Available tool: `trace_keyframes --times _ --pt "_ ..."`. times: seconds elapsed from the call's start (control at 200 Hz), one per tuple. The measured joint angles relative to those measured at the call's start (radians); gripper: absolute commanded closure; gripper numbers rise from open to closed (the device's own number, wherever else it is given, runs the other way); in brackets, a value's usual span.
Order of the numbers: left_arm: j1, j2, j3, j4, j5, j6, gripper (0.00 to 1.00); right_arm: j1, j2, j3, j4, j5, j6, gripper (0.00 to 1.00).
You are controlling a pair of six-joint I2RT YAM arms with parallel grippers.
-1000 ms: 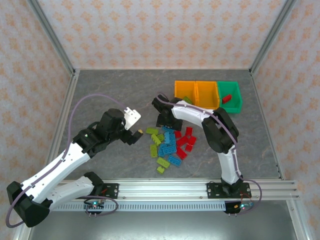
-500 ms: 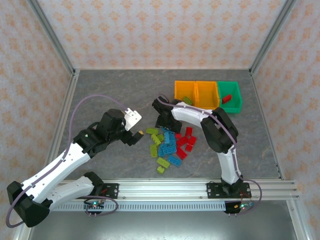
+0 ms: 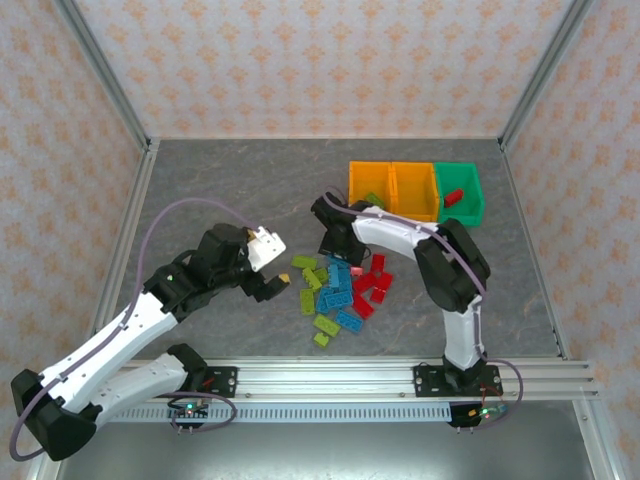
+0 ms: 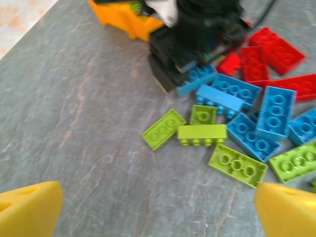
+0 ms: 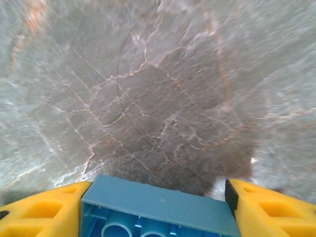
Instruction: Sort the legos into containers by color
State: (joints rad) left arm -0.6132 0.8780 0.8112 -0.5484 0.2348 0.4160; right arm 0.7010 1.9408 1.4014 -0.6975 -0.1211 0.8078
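Top external view shows us the legos (image 3: pixel 340 288) in a loose pile on the grey table (image 3: pixel 220 190). Lime pieces lie on the pile's left side, blue in its middle and red on its right.

Beyond the pile and to its right, three bins stand in a row, touching one another. There are two orange bins (image 3: pixel 352 176), and the green bin (image 3: pixel 478 200) stands farthest from the pile. We see a red brick (image 3: pixel 454 196) in the green bin and a lime piece (image 3: pixel 375 199) in the orange bin nearest the pile.

The right gripper (image 3: pixel 335 247) hangs at the pile's far edge. From the right wrist we see it clenched on a blue brick (image 5: pixel 153 207). The brick touches both yellow pads (image 5: pixel 44 212) and turns its hollow underside toward the camera, with blurred bare table beyond. We cannot tell whether the brick has left the table.

The left gripper (image 3: pixel 275 284) sits just left of the pile, apart from it. Its jaws are spread wide, with nothing between them. From the left wrist, its pads (image 4: pixel 27 210) show at the bottom corners. The pile's lime bricks (image 4: pixel 202 133) lie ahead of them, untouched.
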Motion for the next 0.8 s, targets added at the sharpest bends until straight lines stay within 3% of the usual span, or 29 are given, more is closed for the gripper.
trace_keyframes --times 0.15,0.335,0.45,0.54,0.681,0.796 --pt "0.000 -0.045 -0.063 0.023 0.082 0.065 0.00 -0.102 -0.146 -0.010 0.004 -0.001 -0.016 0.45" --pt "0.000 -0.050 -0.069 0.047 0.101 0.092 0.00 -0.355 -0.249 0.039 0.006 0.017 -0.104 0.46" --pt "0.000 -0.039 -0.069 0.047 0.102 0.104 0.00 -0.513 -0.159 0.165 -0.002 0.021 -0.167 0.46" --pt "0.000 -0.034 -0.069 0.046 0.101 0.109 0.00 -0.580 -0.019 0.307 -0.012 0.017 -0.208 0.43" --pt "0.000 -0.035 -0.069 0.046 0.097 0.110 0.00 -0.602 0.167 0.473 -0.054 0.006 -0.248 0.26" --pt "0.000 -0.042 -0.069 0.047 0.094 0.110 0.00 -0.596 0.207 0.508 -0.101 -0.003 -0.263 0.17"
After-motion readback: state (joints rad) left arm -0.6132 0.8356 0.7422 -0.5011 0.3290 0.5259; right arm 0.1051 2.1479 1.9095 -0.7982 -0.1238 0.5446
